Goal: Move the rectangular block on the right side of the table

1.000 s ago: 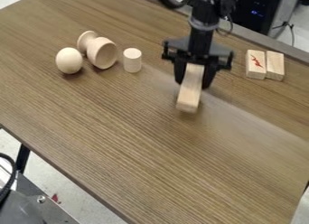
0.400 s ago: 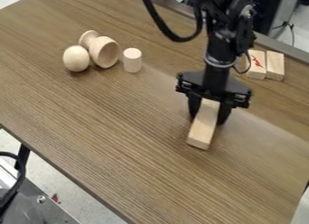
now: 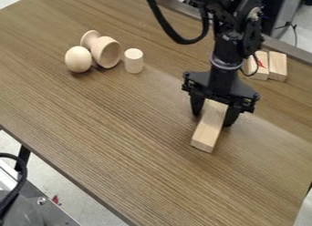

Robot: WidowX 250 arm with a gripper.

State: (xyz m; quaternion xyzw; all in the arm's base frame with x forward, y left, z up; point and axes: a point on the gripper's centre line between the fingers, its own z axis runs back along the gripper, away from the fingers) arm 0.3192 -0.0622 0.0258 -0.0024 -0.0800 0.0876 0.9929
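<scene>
The black gripper (image 3: 212, 116) hangs over the table (image 3: 134, 152) right of centre, its fingers around the upper end of the pale rectangular wooden block (image 3: 209, 131). Between the fingers the block is held, with its long free end pointing toward the lower left. That low end is close to the tabletop; whether it touches cannot be told.
At the upper left are an egg-shaped wooden piece (image 3: 79, 59), a tipped wooden cup (image 3: 106, 52) and a short cylinder (image 3: 134, 61). Two small blocks, one with a red mark (image 3: 259, 65) and one plain (image 3: 277, 66), lie behind the arm at the upper right.
The gripper and block have moved down the view and somewhat right, with only a slight shift since the middle frame. The egg-shaped piece has rolled a little to the right.
</scene>
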